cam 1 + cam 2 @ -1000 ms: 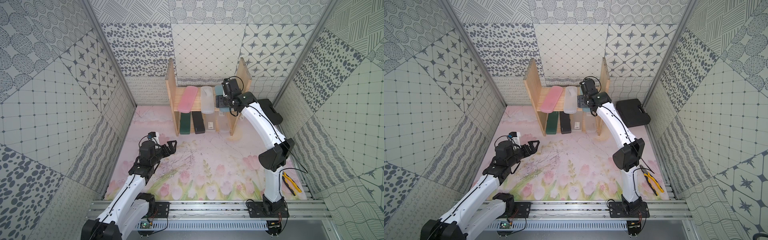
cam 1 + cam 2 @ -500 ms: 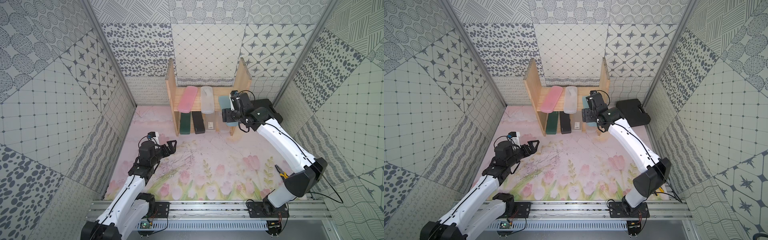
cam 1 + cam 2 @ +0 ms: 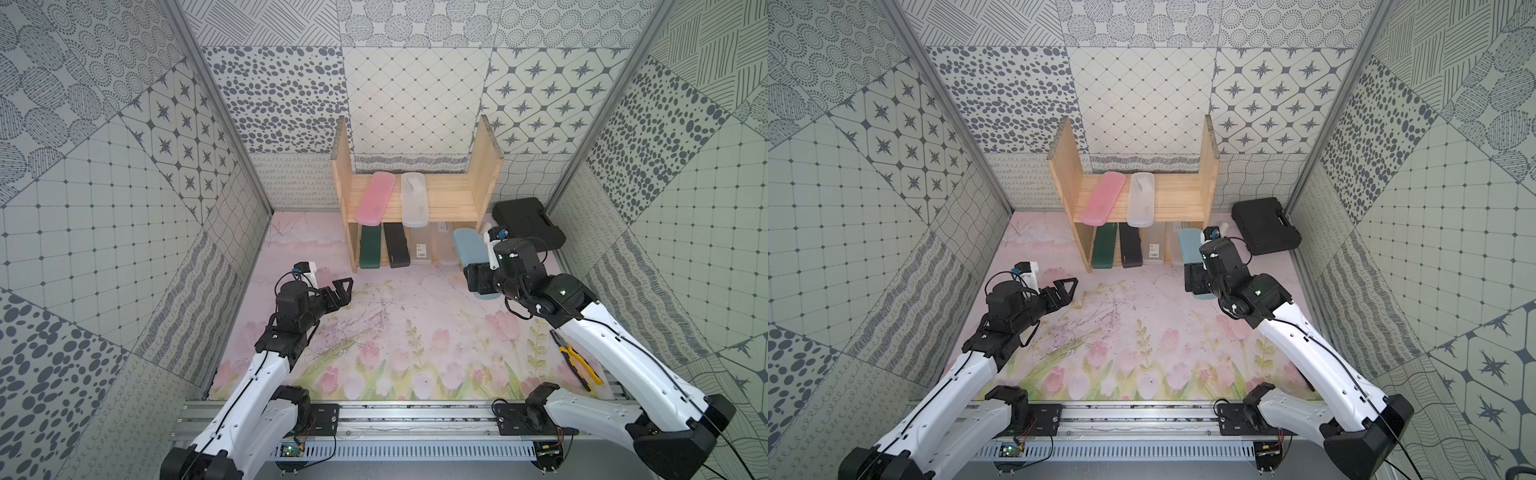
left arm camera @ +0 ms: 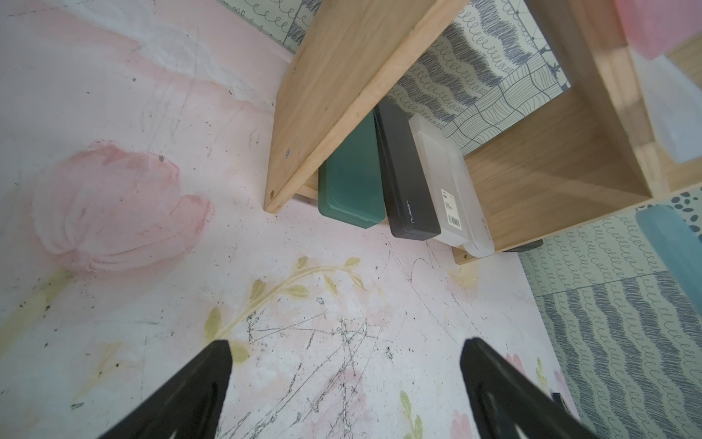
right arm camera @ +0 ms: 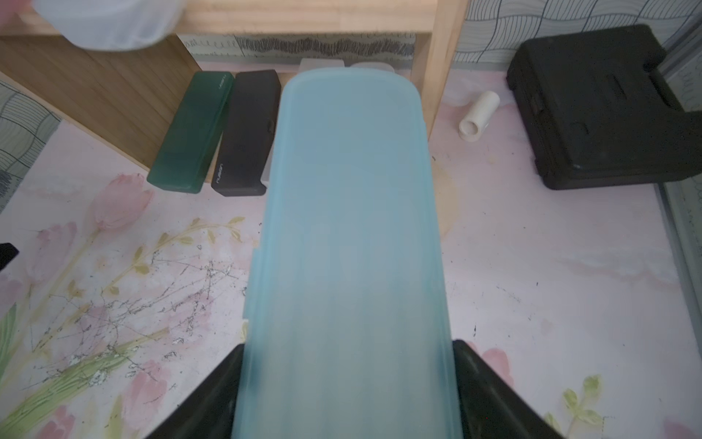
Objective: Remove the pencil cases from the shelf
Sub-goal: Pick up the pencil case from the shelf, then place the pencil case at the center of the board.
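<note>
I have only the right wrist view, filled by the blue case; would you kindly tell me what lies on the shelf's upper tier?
Observer: Two cases lie side by side on the upper tier of the shelf: a pink case and a frosted-clear case.
Operator: What lies next to the black case on the lower tier?
Observer: A labelled clear case with a barcode, then a plain clear case.
Operator: And the left arm?
Observer: The left gripper hovers open and empty, clear of the shelf.
</note>
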